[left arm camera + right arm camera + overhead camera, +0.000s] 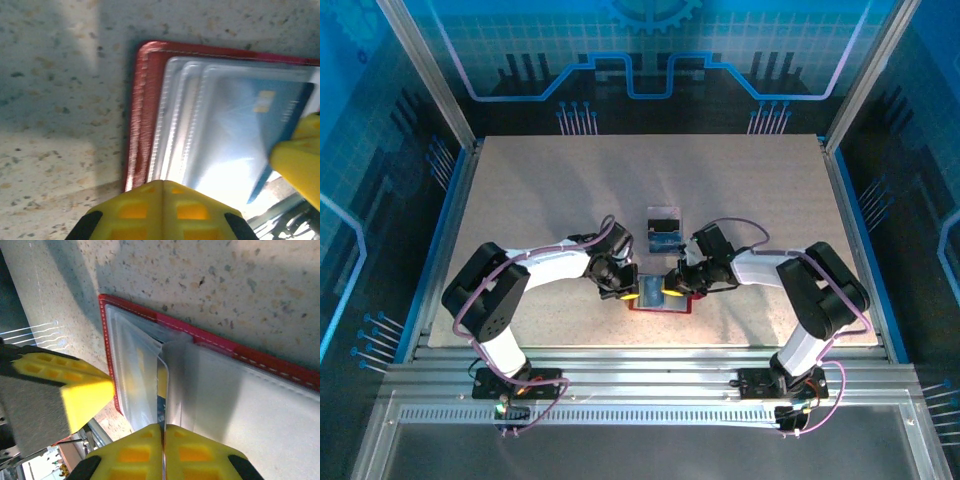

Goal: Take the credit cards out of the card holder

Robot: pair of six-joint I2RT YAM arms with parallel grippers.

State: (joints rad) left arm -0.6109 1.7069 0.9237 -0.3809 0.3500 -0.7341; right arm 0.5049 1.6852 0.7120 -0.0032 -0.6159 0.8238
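Right pincer (pixel 163 440) was pinched on the blue card (pixel 260 125), which sat half inside its clear pocket, long axis running front to back on the surface (pixel 740 190). Left pincer (pixel 162 192) was pressed together on the red card holder (pixel 142 115) at mid near edge. Two loose cards (pixel 663 232) lay just beyond. Blue-lit panels walled the room.

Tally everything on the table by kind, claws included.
card holder: 1
loose cards: 2
pocketed card: 1
left claw, right claw: 2
Total: 6
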